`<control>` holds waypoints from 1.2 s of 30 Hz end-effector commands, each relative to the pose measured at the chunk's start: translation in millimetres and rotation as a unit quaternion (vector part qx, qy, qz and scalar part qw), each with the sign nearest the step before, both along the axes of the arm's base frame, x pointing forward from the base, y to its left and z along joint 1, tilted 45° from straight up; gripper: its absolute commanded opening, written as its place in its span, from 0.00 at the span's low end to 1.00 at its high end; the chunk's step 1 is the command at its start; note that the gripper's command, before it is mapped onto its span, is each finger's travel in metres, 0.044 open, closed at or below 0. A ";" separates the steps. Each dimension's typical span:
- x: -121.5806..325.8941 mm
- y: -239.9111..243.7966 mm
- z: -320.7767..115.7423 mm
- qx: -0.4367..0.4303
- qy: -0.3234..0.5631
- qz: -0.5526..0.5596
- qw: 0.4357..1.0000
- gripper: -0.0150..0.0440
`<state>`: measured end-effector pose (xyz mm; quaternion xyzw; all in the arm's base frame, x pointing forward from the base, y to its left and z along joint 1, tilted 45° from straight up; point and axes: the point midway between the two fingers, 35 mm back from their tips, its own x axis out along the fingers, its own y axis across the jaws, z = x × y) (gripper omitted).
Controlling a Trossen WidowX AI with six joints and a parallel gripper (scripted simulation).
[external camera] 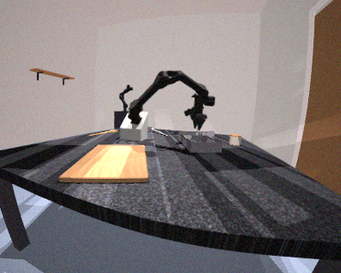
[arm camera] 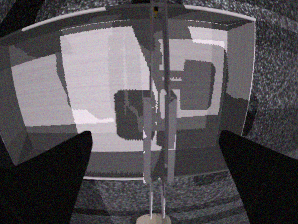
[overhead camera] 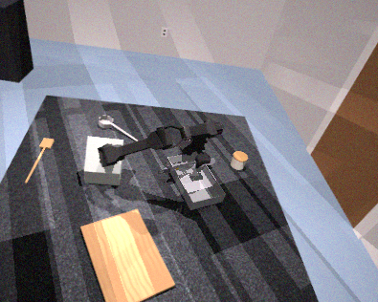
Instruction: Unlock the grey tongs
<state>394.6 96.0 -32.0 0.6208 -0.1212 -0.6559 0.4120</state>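
On the dark streaked tabletop [overhead camera: 255, 258] [external camera: 183, 190], your black two-fingered claw [overhead camera: 196, 167] [external camera: 198, 125] [arm camera: 158, 137] hangs wide open and unloaded above the slim grey metal tongs [arm camera: 171, 120] crossing the rectangular grey roasting tin [overhead camera: 207, 203] [external camera: 203, 145] [arm camera: 241, 85].

Tin walls [overhead camera: 208, 203] [external camera: 205, 146] [arm camera: 241, 75] flanking the tongs [arm camera: 172, 130]

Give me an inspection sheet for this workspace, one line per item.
Surface: dark streaked table, shadows across it.
Job's things: grey tongs across roasting tin, arms close together; wooden board apart from the tin.
Clutter: orange-lidded jar, long-handled ladle, wooden spatula.
Gripper: gripper open, above the tongs, holding nothing.
Cables: nothing seen.
Surroundings: wall shelf, wall outlet.
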 end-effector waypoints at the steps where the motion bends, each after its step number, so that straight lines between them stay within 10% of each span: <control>1: 1.2 -1.1 0.9 -0.001 0.001 0.002 1.000 1.00; 36: 8.4 -39.8 -38.8 -0.002 0.001 0.003 1.000 1.00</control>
